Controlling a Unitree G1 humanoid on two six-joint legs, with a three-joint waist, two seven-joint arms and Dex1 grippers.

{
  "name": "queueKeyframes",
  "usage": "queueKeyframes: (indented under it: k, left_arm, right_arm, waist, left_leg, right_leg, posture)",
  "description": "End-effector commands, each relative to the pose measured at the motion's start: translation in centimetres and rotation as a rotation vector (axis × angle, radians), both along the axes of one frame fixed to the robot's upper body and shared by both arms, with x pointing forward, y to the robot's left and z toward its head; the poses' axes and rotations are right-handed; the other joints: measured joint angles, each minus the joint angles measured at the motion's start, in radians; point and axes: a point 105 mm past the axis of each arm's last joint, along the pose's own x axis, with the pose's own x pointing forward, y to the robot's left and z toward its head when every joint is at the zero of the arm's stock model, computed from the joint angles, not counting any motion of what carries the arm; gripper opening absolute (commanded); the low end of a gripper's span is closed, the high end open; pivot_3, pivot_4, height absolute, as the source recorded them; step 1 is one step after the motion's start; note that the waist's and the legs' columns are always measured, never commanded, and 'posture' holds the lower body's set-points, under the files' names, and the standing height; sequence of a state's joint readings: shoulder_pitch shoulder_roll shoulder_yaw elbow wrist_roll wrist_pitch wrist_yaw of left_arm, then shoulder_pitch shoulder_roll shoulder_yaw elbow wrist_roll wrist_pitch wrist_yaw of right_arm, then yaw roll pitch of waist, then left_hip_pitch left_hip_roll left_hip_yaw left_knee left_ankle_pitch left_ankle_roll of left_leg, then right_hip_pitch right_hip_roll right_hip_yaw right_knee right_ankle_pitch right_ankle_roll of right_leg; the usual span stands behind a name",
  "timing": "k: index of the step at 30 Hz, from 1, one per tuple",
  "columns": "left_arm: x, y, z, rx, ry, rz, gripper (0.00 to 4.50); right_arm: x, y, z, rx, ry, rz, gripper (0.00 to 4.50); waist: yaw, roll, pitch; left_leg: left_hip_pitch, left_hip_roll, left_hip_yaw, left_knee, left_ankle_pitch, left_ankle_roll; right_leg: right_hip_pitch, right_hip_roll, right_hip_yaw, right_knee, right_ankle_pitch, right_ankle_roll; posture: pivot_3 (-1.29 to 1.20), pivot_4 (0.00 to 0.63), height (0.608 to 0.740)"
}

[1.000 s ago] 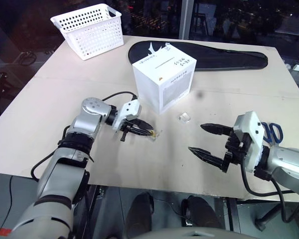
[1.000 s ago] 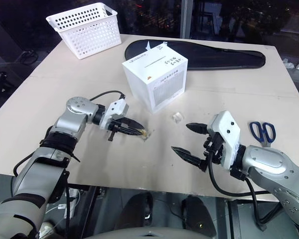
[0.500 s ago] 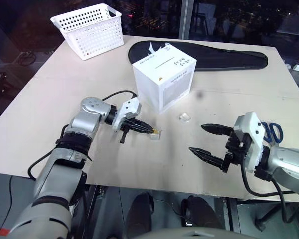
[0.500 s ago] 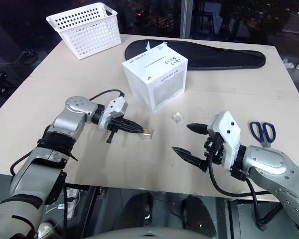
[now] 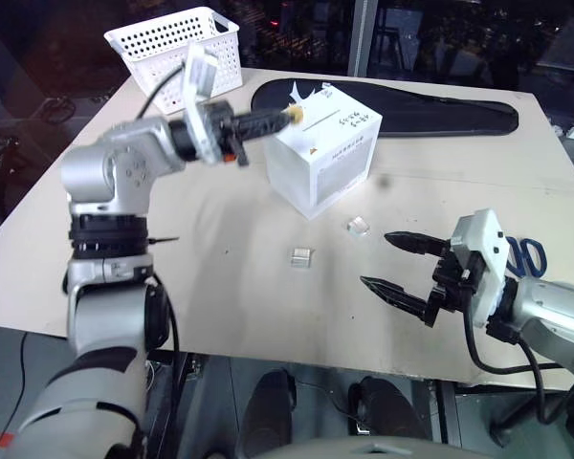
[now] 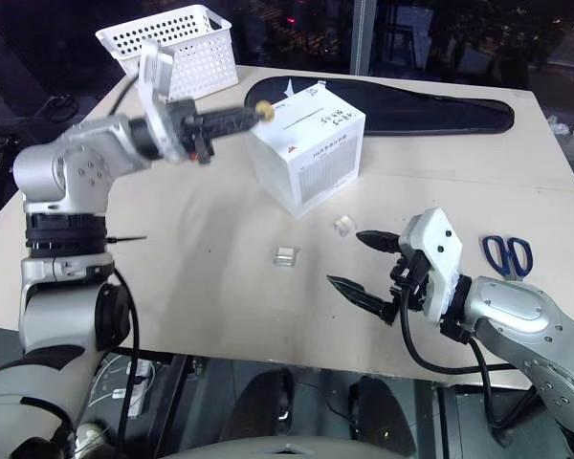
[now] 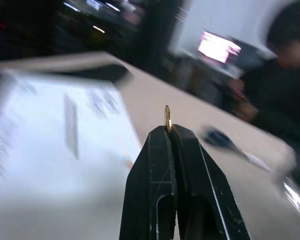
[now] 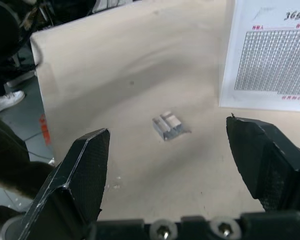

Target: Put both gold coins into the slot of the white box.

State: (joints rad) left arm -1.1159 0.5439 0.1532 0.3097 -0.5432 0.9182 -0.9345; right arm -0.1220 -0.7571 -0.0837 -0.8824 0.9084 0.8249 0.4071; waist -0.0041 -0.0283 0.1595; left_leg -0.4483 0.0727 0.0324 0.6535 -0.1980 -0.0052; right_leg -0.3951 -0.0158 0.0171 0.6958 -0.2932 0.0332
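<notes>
The white box (image 5: 330,163) stands mid-table, its dark slot (image 5: 316,120) on the top face. My left gripper (image 5: 287,117) is raised level at the near left edge of the box top. It is shut on a small gold coin (image 7: 167,115) that sticks out edge-on past the fingertips, to the left of the slot (image 7: 70,127). My right gripper (image 5: 375,259) hovers low over the table at the front right, open and empty.
Two small clear cases lie on the table, one (image 5: 301,255) in front of the box and one (image 5: 356,227) nearer my right gripper. Blue scissors (image 5: 526,253) lie far right. A white basket (image 5: 177,43) and a black bag (image 5: 411,105) sit at the back.
My left arm has lifted from the table up to the box top with the coin, leaving a clear case lying where it was. The right gripper has stayed put.
</notes>
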Motion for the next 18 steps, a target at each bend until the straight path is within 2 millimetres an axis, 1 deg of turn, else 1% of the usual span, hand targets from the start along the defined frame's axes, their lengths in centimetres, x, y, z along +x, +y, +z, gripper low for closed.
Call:
queueKeyframes:
  k: [1,3,5,11,13,16,18]
  left_arm:
    - [2.0,-0.5,0.9,0.065,0.055,0.111,0.06]
    - [3.7,-1.2,0.2,0.129,0.092,0.156,0.06]
    - [4.9,-1.6,-1.0,0.17,0.148,0.176,0.06]
    - [6.1,-1.3,-2.7,0.26,0.171,0.199,0.06]
    - [6.4,-1.2,-3.1,0.286,0.172,0.211,0.06]
    - [6.6,-1.2,-3.2,0.309,0.161,0.211,0.06]
    - [6.6,-1.3,-3.1,0.324,0.147,0.206,0.06]
  right_arm:
    - [0.1,0.1,0.7,0.011,-0.042,0.006,4.04]
    - [0.3,0.1,0.7,0.01,-0.046,0.005,4.04]
    - [0.2,0.1,0.6,0.008,-0.051,0.001,4.04]
    - [-0.1,-0.1,0.9,0.017,-0.08,-0.035,4.04]
    - [0.2,-0.4,2.1,0.072,-0.124,-0.072,4.04]
    - [0.9,-1.1,4.8,0.176,-0.208,-0.131,4.04]
    - [1.1,-1.3,5.8,0.198,-0.241,-0.15,4.04]
  waist:
    - [-0.003,0.0,0.0]
    - [-0.004,0.0,0.0]
    - [-0.004,0.0,0.0]
    - [-0.011,0.0,0.0]
    - [-0.009,0.0,0.0]
    - [-0.01,0.0,0.0]
    - [-0.009,0.0,0.0]
  left_leg:
    - [0.0,0.0,0.0,0.0,0.0,0.0]
    - [0.0,0.0,0.0,-0.001,0.0,0.0]
    - [0.0,0.0,0.0,-0.001,0.0,0.0]
    - [-0.001,0.0,0.001,-0.003,0.0,0.0]
    - [-0.001,0.0,0.001,-0.003,0.0,0.0]
    - [-0.001,0.0,0.002,-0.003,0.0,0.0]
    - [-0.001,0.0,0.002,-0.003,0.0,0.0]
  right_leg:
    - [0.0,0.0,0.001,0.0,0.001,-0.001]
    - [0.0,0.0,0.0,0.0,0.001,-0.001]
    - [0.0,0.0,0.0,0.0,0.001,-0.001]
    - [-0.003,0.001,0.001,0.0,0.001,-0.002]
    - [-0.003,0.0,0.001,-0.001,0.001,-0.002]
    - [-0.003,0.0,0.001,0.0,0.001,-0.002]
    - [-0.002,0.0,0.001,0.0,0.001,-0.002]
  posture:
    - [0.0,0.15,0.74]
    - [0.0,0.15,0.74]
    - [0.0,0.15,0.74]
    - [0.0,0.15,0.74]
    - [0.0,0.15,0.74]
    - [0.0,0.15,0.74]
    - [0.0,0.15,0.74]
